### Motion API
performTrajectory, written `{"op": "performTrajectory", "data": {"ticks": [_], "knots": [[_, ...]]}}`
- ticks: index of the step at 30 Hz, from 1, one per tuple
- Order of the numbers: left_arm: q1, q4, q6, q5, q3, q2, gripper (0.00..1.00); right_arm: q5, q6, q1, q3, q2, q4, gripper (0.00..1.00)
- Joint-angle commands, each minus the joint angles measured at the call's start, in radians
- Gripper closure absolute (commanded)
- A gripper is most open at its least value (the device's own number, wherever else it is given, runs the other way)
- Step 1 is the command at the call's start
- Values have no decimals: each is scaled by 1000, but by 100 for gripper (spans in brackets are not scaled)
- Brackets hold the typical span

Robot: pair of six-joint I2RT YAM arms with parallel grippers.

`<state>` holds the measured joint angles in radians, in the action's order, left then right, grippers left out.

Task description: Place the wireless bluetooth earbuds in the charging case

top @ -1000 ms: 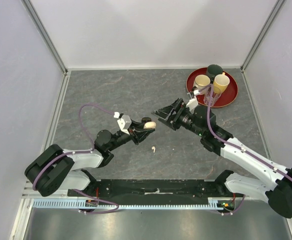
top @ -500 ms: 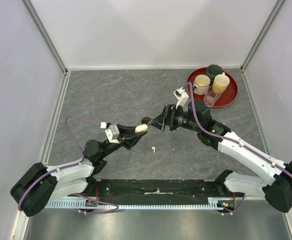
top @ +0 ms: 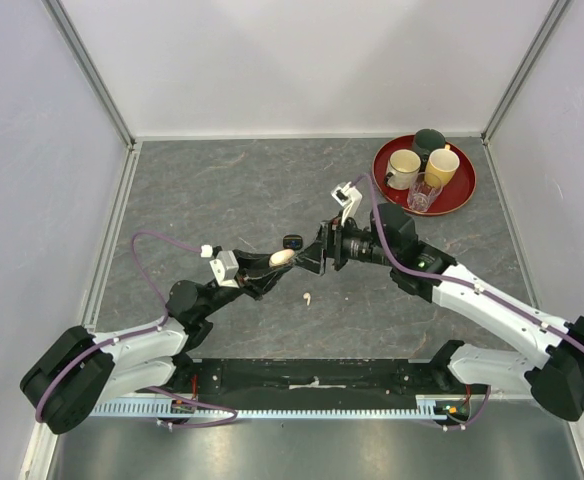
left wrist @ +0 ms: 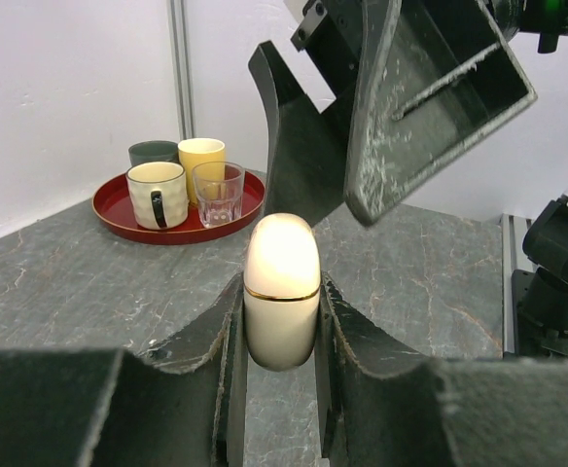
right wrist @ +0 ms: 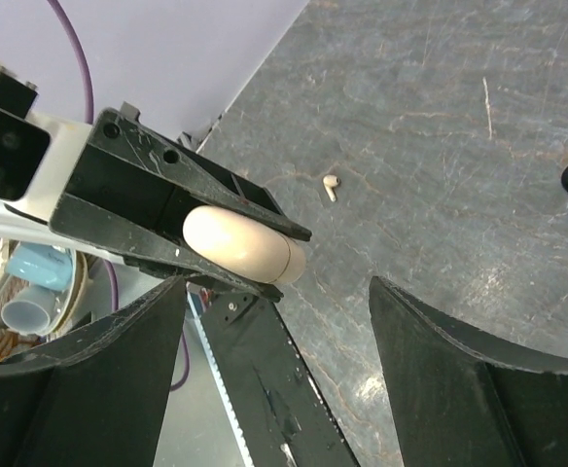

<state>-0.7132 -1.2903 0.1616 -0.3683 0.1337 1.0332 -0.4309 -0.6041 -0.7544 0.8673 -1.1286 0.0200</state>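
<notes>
My left gripper (top: 277, 262) is shut on a closed cream-white charging case (top: 282, 257) with a gold seam, held above the table; the left wrist view shows the case (left wrist: 282, 282) clamped between both fingers. My right gripper (top: 312, 258) is open, its jaws wide apart right at the case's free end, not touching it. The right wrist view shows the case (right wrist: 237, 243) just ahead of its spread fingers (right wrist: 80, 379). One cream-white earbud (top: 307, 297) lies on the table below the case, also in the right wrist view (right wrist: 330, 185). The other earbuds are out of view.
A small black item with a blue spot (top: 292, 241) lies on the table just behind the grippers. A red tray (top: 462, 195) at the back right holds a cream mug (top: 404, 163), a yellow cup (top: 442, 165), a dark cup (top: 429, 140) and a glass (top: 421, 196).
My left arm stayed nearly in place with the case. My right gripper shifted slightly left and toward the near side, still by the case's free end, jaws still open.
</notes>
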Motion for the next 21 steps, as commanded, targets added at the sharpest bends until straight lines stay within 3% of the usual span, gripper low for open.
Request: {"op": "performTrajectory", "data": {"ticks": [1, 21], "knots": [[0, -374, -36, -3, 27, -10, 98, -2, 55, -28, 56, -20, -12, 18], [0, -374, 9, -144, 43, -64, 98, 121, 30, -37, 82, -80, -17, 18]]}}
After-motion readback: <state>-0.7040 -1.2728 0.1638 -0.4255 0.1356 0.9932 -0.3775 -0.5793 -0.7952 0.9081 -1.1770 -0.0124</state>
